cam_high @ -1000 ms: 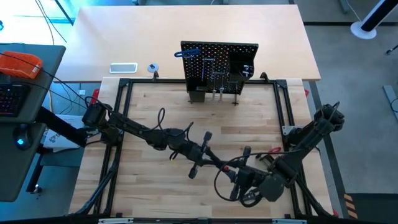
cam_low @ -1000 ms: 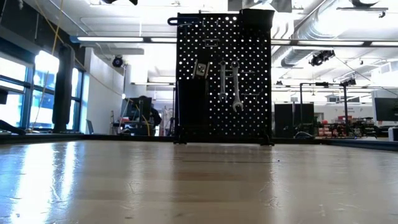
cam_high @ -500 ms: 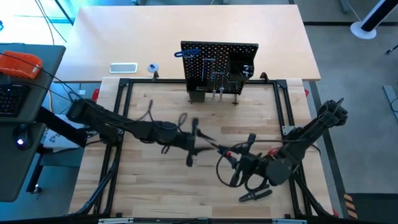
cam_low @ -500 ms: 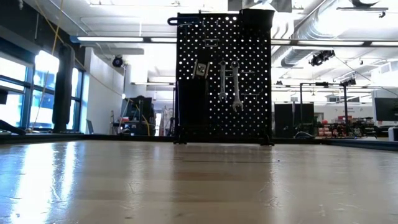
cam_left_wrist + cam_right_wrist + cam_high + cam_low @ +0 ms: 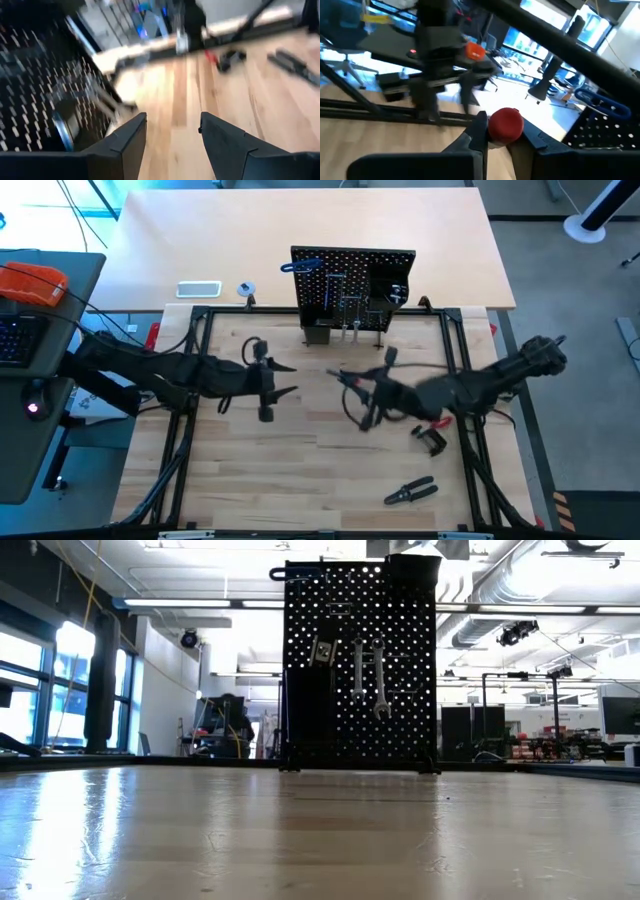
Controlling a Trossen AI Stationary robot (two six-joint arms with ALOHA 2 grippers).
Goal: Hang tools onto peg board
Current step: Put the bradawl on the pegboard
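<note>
The black peg board [image 5: 352,280] stands upright at the table's far edge. Two silver wrenches [image 5: 378,675] hang on it, and a blue bent key [image 5: 300,265] sits at its top left. My left gripper [image 5: 287,380] is left of the table's middle, open, with nothing between its fingers [image 5: 125,140]. My right gripper [image 5: 345,378] is just right of it, in front of the board, shut on a red-handled screwdriver [image 5: 506,124]. Black-handled pliers [image 5: 410,493] and a red-and-black clamp [image 5: 432,435] lie flat on the table at the near right. My right gripper pinches the screwdriver's red handle [image 5: 506,125] between its two fingers; the handle's round end shows between them in the wrist view. The fingers reach about level from the table's right side. A thin dark part [image 5: 335,374] sticks out past them toward the left gripper.
A white tray [image 5: 198,289] and a small tape roll [image 5: 245,289] lie beyond the frame at the far left. A black box bin [image 5: 392,280] sits on the board's right side. Bare wood lies between the grippers and the near edge.
Both grippers were close together near the table's near middle. My left gripper has drawn back toward the left and far edges. My right gripper has swung from the near right toward the peg board, carrying the screwdriver and uncovering the pliers, which stay on the table.
</note>
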